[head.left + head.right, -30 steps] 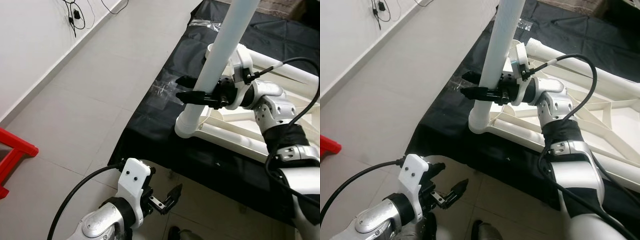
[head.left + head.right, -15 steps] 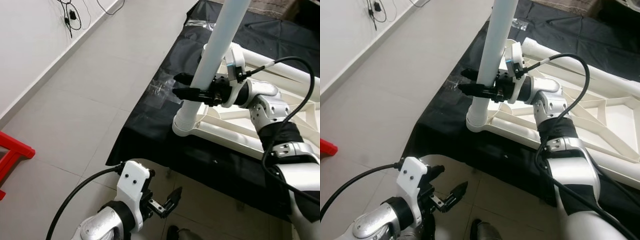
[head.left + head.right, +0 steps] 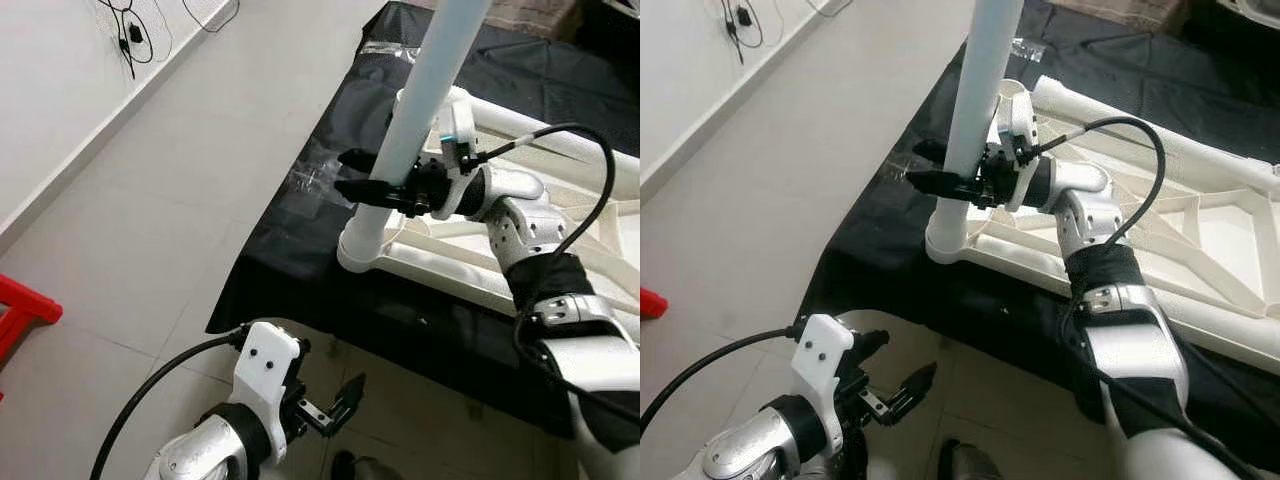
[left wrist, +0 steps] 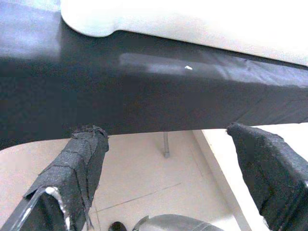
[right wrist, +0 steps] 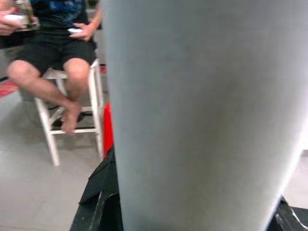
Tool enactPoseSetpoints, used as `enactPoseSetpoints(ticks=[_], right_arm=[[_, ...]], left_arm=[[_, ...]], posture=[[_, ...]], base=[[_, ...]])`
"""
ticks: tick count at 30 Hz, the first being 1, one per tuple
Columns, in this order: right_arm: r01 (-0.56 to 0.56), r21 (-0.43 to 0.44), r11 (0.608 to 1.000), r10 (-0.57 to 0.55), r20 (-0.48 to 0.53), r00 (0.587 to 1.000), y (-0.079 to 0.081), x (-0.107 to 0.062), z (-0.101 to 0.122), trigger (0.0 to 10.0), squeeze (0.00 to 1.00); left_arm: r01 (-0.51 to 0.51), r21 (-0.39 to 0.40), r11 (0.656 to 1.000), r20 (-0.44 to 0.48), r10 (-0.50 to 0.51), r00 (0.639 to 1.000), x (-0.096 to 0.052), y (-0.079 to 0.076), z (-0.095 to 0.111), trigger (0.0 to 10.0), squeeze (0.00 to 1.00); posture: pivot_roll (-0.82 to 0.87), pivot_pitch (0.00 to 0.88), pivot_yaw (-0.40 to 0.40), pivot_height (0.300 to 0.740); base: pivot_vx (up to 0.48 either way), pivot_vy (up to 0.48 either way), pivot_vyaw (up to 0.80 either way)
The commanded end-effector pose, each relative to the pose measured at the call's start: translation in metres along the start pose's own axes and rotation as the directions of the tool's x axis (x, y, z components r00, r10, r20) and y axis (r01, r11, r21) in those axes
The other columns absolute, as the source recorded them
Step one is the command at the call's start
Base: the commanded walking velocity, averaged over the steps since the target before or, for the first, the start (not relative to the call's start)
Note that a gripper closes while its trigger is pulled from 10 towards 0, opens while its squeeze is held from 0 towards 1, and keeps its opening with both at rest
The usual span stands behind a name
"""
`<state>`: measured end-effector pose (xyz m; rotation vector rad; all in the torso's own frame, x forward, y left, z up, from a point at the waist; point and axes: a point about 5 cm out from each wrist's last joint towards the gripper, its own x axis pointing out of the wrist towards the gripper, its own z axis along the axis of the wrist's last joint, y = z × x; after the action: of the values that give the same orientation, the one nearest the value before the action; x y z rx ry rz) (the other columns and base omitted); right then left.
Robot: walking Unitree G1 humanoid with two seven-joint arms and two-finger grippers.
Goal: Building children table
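Two end effectors: right end effector (image 3: pixel 368 176) clamps the white table leg (image 3: pixel 425 92) low on its shaft; left end effector (image 3: pixel 338 400) hangs spread, idle.
Leg position: upright between the right fingers, foot seated in the corner socket (image 3: pixel 362 244) of the white table frame (image 3: pixel 1200 255).
Frame: inverted on black sheet (image 3: pixel 330 160).
Handling: likely light, stiff, smooth plastic; grip near the socket.

A black-covered worktop (image 3: pixel 300 262) stands on the tiled floor (image 3: pixel 170 190); a white table frame (image 3: pixel 1200 240) lies on top of it, over its right part.
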<state>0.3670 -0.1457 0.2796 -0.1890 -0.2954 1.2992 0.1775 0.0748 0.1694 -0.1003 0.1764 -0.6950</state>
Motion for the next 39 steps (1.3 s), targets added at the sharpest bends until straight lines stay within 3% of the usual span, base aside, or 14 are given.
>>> enactPoseSetpoints(ticks=[1,10,11,12,15,17,19,22,23,26,28,29,31,39], right_arm=[[0.076,0.081,0.994,-0.065,-0.13,0.989,0.006,-0.007,-0.034,10.0,0.0],[0.476,0.063,0.877,-0.441,-0.288,0.85,-0.006,-0.02,-0.052,10.0,0.0],[0.632,0.043,0.774,-0.583,-0.339,0.738,-0.012,-0.029,-0.058,10.0,0.0],[0.632,0.043,0.774,-0.583,-0.339,0.738,-0.012,-0.029,-0.058,10.0,0.0],[0.839,0.01,0.544,-0.775,-0.376,0.507,-0.014,-0.043,-0.064,10.0,0.0],[0.839,0.01,0.544,-0.775,-0.376,0.507,-0.014,-0.043,-0.064,10.0,0.0],[0.952,0.018,0.306,-0.873,-0.393,0.288,-0.005,-0.049,-0.07,10.0,0.0],[0.975,0.017,0.22,-0.893,-0.398,0.209,0.0,-0.051,-0.072,10.0,0.0],[0.994,0.018,0.108,-0.908,-0.405,0.106,0.005,-0.052,-0.074,10.0,0.0],[1.0,0.013,0.005,-0.917,-0.398,0.009,0.009,-0.054,-0.076,10.0,0.0],[0.973,-0.04,-0.226,-0.89,-0.398,-0.223,0.018,-0.058,-0.082,10.0,0.0],[0.973,-0.04,-0.226,-0.89,-0.398,-0.223,0.018,-0.058,-0.082,10.0,0.0],[0.918,-0.103,-0.383,-0.848,-0.355,-0.394,0.024,-0.058,-0.082,10.0,0.0],[0.813,-0.189,-0.551,-0.762,-0.283,-0.582,0.034,-0.042,-0.073,10.0,0.0]], left_arm=[[0.004,-0.011,1.0,-0.025,-0.004,1.0,0.0,-0.001,-0.005,10.0,0.0],[0.007,-0.006,1.0,-0.018,-0.008,1.0,0.006,0.002,-0.005,10.0,0.0],[0.008,-0.004,1.0,-0.014,-0.008,1.0,0.008,0.002,-0.004,10.0,0.0],[0.008,-0.004,1.0,-0.014,-0.008,1.0,0.008,0.002,-0.004,10.0,0.0],[0.008,0.0,1.0,-0.007,-0.008,1.0,0.011,0.004,-0.004,10.0,0.0],[0.008,0.0,1.0,-0.007,-0.008,1.0,0.011,0.004,-0.004,10.0,0.0],[0.006,0.004,1.0,-0.001,-0.006,1.0,0.015,0.007,-0.003,10.0,0.0],[0.005,0.005,1.0,0.001,-0.005,1.0,0.017,0.007,-0.003,10.0,0.0],[0.004,0.007,1.0,0.004,-0.004,1.0,0.018,0.009,-0.003,10.0,0.0],[0.002,0.011,1.0,0.007,-0.002,1.0,0.019,0.009,-0.003,10.0,0.0],[-0.001,0.017,1.0,0.011,0.0,1.0,0.021,0.012,-0.003,10.0,0.0],[-0.001,0.017,1.0,0.011,0.0,1.0,0.021,0.012,-0.003,10.0,0.0],[-0.001,0.02,1.0,0.013,0.001,1.0,0.023,0.013,-0.004,10.0,0.0],[0.002,0.027,1.0,0.017,-0.003,1.0,0.027,0.015,-0.004,10.0,0.0]], posture=[[0.18,0.287,-0.113,0.74],[0.17,0.279,-0.107,0.74],[0.17,0.274,-0.104,0.74],[0.17,0.274,-0.104,0.74],[0.17,0.263,-0.102,0.74],[0.17,0.263,-0.102,0.74],[0.16,0.249,-0.096,0.74],[0.16,0.249,-0.096,0.74],[0.17,0.244,-0.096,0.74],[0.17,0.239,-0.095,0.74],[0.18,0.229,-0.093,0.74],[0.18,0.229,-0.093,0.74],[0.18,0.225,-0.09,0.74],[0.18,0.215,-0.082,0.74]], base=[[0.0,0.0,0.0],[0.0,0.0,0.0],[0.0,0.0,0.0],[0.0,0.0,0.0],[0.0,0.0,0.0],[0.0,0.0,0.0],[0.0,0.0,0.0],[0.0,0.0,0.0],[0.0,0.0,0.0],[0.0,0.0,0.0],[0.0,0.0,0.0],[0.0,0.0,0.0],[0.0,0.0,0.0],[0.0,0.0,0.0]])
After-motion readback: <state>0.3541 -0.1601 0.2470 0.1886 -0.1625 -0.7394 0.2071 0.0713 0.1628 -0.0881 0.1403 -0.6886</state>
